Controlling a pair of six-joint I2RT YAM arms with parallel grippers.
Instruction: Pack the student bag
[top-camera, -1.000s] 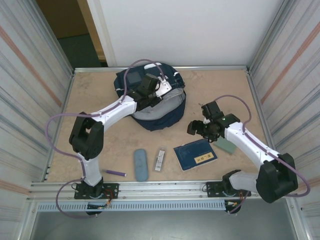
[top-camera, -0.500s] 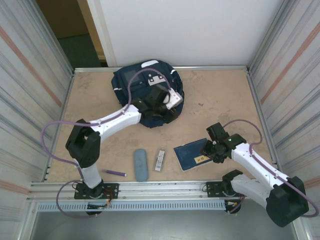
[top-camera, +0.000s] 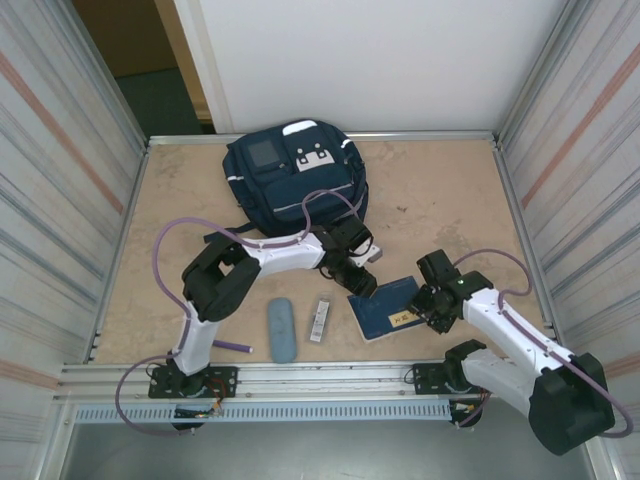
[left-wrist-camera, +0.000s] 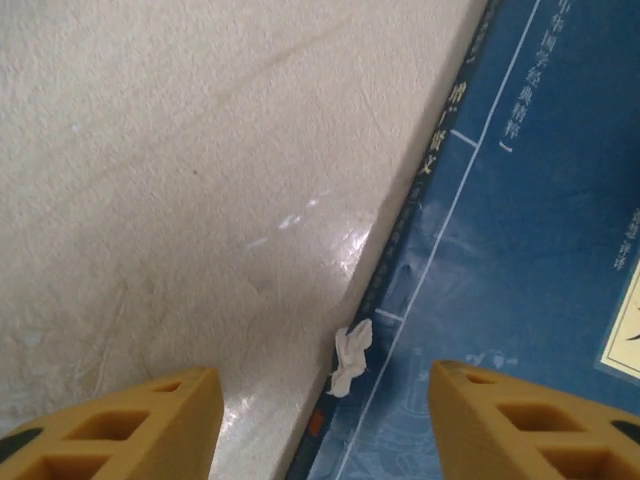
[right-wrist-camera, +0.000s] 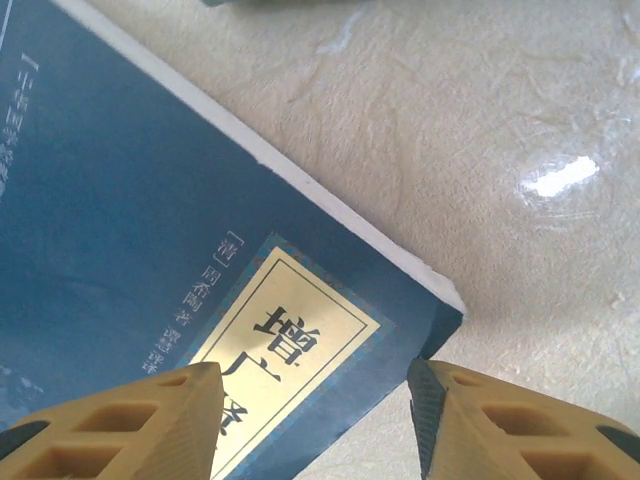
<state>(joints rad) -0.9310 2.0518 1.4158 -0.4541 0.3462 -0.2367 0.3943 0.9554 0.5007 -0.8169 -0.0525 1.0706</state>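
Navy backpack (top-camera: 295, 180), top view: lying at the table's (top-camera: 450, 190) far side, apart from the blue book (top-camera: 388, 308) near the front. My left gripper (top-camera: 358, 277) at the book's left edge, my right gripper (top-camera: 427, 305) at its right.
Left wrist: jaws spread, straddling the book's spine.
Right wrist: jaws spread above its labelled corner.

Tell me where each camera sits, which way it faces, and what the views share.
Top external: fixed above and behind the arm bases, looking down on the table, student bag and blue book; both arms show.
Left wrist: on the left arm, aimed down past the open left end effector at one book edge and bare table.
Right wrist: on the right arm, aimed down past the open right end effector at the book's labelled corner.
Shared: both wrist views see that book, from opposite ends.
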